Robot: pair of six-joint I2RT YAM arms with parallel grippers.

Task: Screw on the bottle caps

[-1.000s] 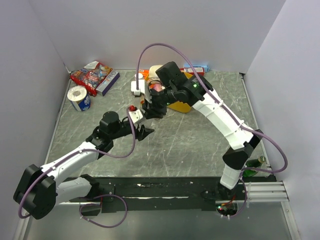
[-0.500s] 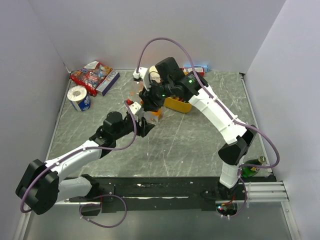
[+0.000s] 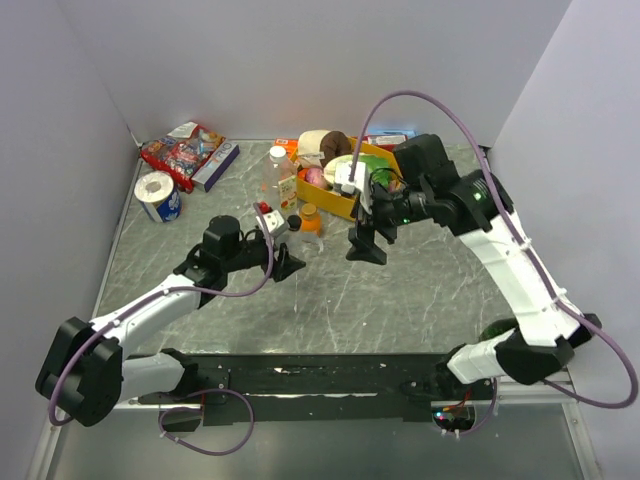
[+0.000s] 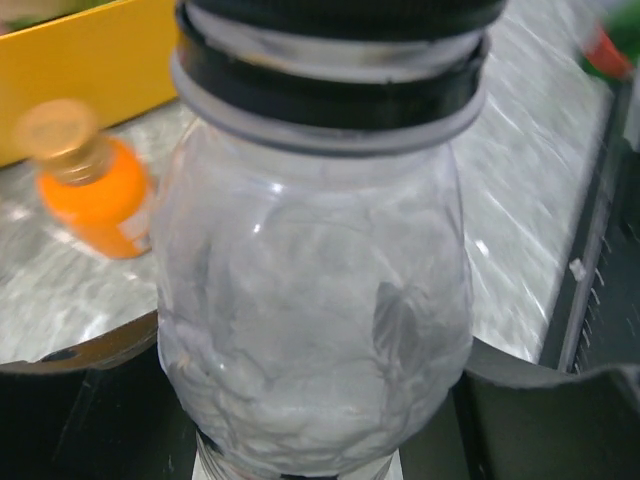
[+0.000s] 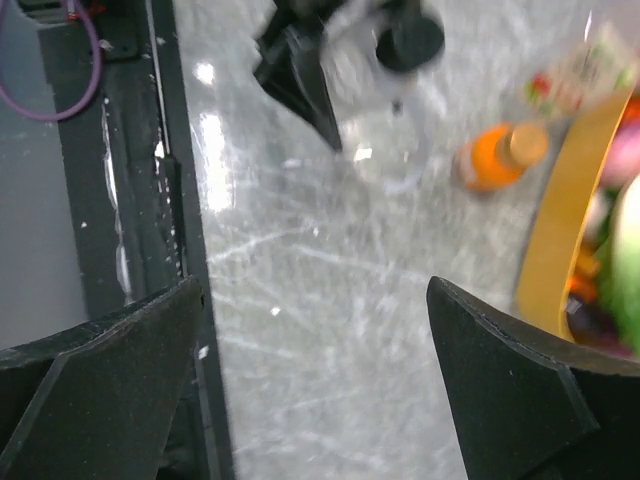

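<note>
Clear greyish crinkled plastic bottle (image 4: 315, 330), black screw cap (image 4: 330, 40) on its neck, is pinched low in my left claw (image 3: 285, 255), left of centre above the grey marbled desk (image 3: 420, 300); my right claw (image 5: 315, 290) hangs spread, empty, well apart. Risk: cap may be loose or cross-threaded, and the thin wall could slip and tip onto the small orange drink bottle (image 3: 311, 222) just beside. No writing readable anywhere.

Bottles (image 3: 310, 222) left of bin (image 3: 338, 207)
</note>
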